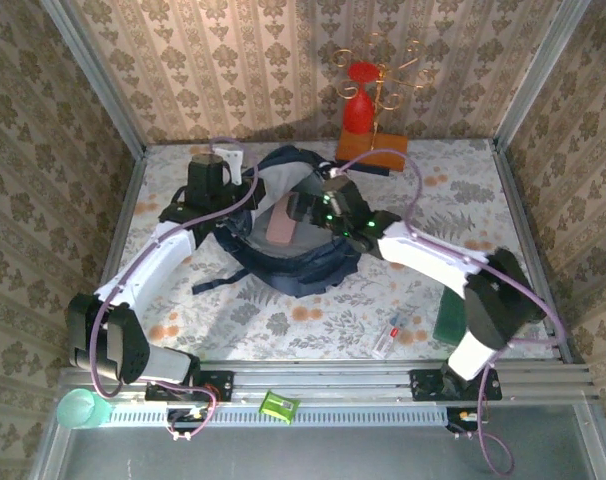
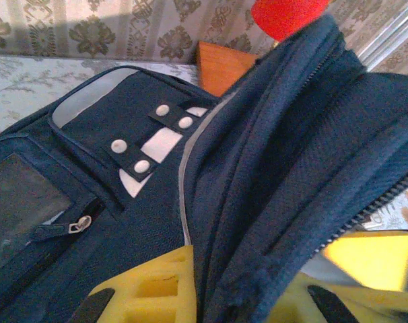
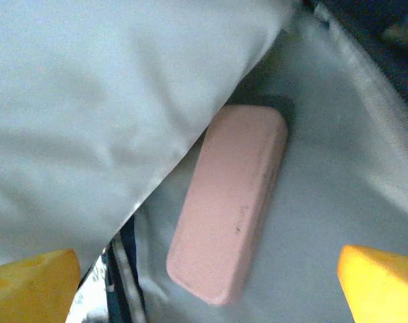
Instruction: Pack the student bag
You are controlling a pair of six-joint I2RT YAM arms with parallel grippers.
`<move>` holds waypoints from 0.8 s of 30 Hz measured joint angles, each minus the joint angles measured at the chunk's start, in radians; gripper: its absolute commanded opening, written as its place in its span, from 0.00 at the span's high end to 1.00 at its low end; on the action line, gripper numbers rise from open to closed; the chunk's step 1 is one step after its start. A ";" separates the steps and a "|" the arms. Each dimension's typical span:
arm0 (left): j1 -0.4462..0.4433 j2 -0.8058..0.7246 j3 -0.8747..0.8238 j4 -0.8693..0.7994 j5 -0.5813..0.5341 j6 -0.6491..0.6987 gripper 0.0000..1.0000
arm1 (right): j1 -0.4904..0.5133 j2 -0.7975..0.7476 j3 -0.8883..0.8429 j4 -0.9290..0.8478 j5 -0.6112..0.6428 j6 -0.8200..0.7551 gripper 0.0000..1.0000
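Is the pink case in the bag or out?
In: the pink case lies on the pale lining inside the student bag.

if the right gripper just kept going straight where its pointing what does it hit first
Most likely the pink case, lying on the pale lining inside the student bag, straight ahead between the right gripper's open fingers. Depth is hard to judge; the lining fold beside it might brush one finger first.

student bag point(image 2: 271, 168): coarse woven cloth, matt | lining point(image 3: 89, 101): smooth pale fabric | pink case point(image 3: 231, 202): smooth, matt, possibly plastic
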 measured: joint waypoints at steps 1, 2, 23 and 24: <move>-0.001 -0.003 -0.018 0.017 0.006 -0.003 1.00 | -0.008 -0.055 -0.027 -0.041 0.017 -0.019 0.00; -0.002 -0.008 -0.039 0.037 0.010 -0.006 1.00 | -0.024 -0.125 -0.063 -0.098 0.043 -0.042 0.00; -0.006 -0.044 -0.142 0.159 0.019 -0.026 1.00 | -0.829 -0.391 -0.522 -0.563 0.065 -0.099 0.00; -0.005 -0.047 -0.146 0.160 0.019 -0.026 1.00 | -0.838 -0.370 -0.522 -0.563 0.050 -0.099 0.00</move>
